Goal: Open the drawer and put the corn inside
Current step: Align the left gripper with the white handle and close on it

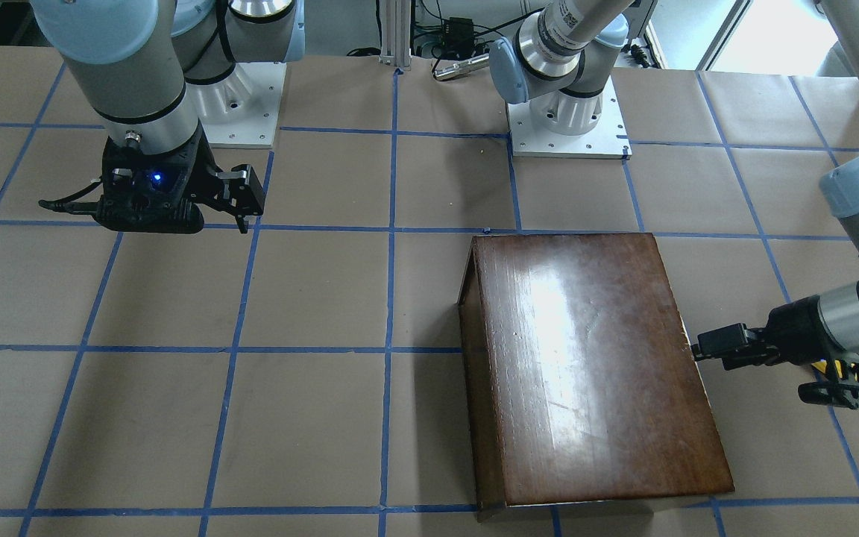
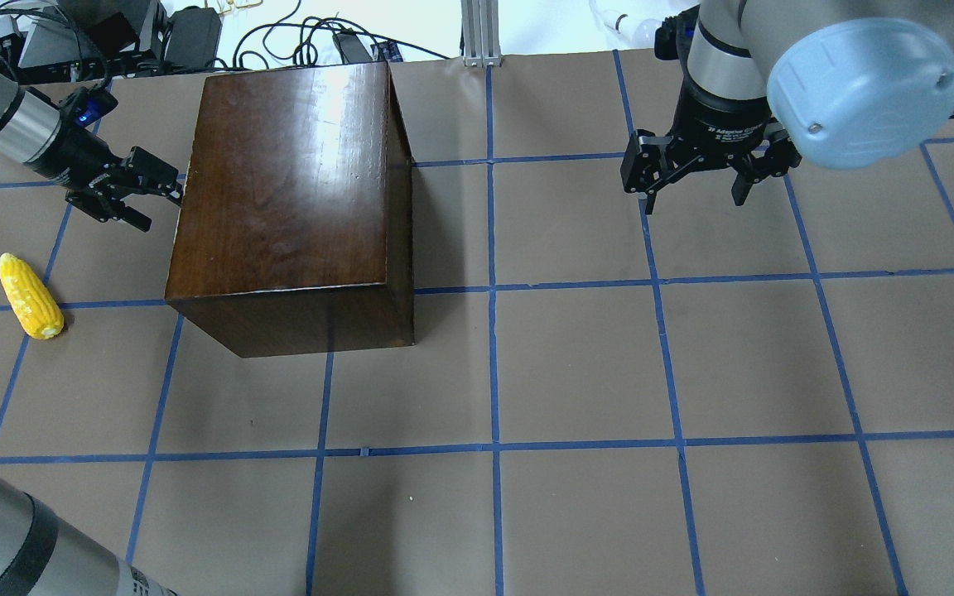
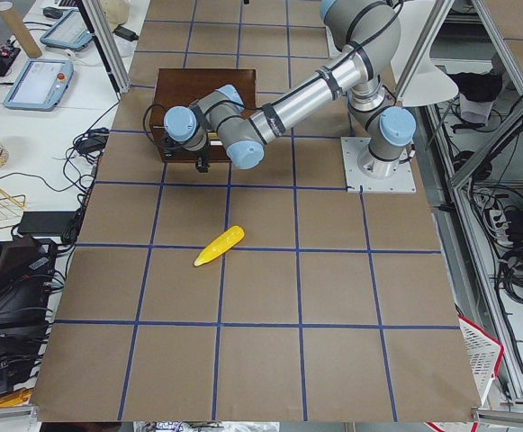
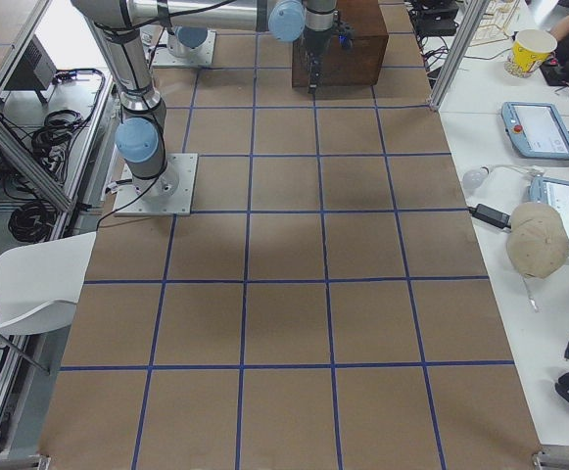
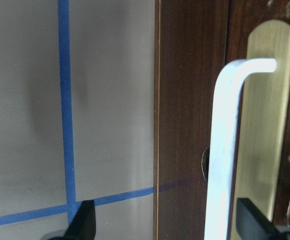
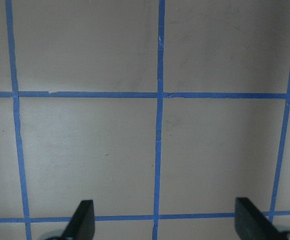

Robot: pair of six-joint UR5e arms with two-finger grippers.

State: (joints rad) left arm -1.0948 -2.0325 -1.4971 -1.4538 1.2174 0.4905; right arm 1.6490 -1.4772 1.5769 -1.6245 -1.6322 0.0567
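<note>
Two grippers, both with fingers apart: left gripper (image 2: 164,207) brackets the white handle (image 5: 224,150) to pull the shut drawer (image 5: 239,20), right gripper (image 2: 695,199) hangs idle, corn (image 2: 30,295) waits on the tabletop (image 2: 576,356) beside the cabinet (image 2: 295,174).

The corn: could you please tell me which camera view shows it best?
The overhead exterior view: the corn lies whole, kernels visible. Exterior left shows it whole but small; front-facing shows only a yellow sliver behind the left arm; the others show nothing.
</note>
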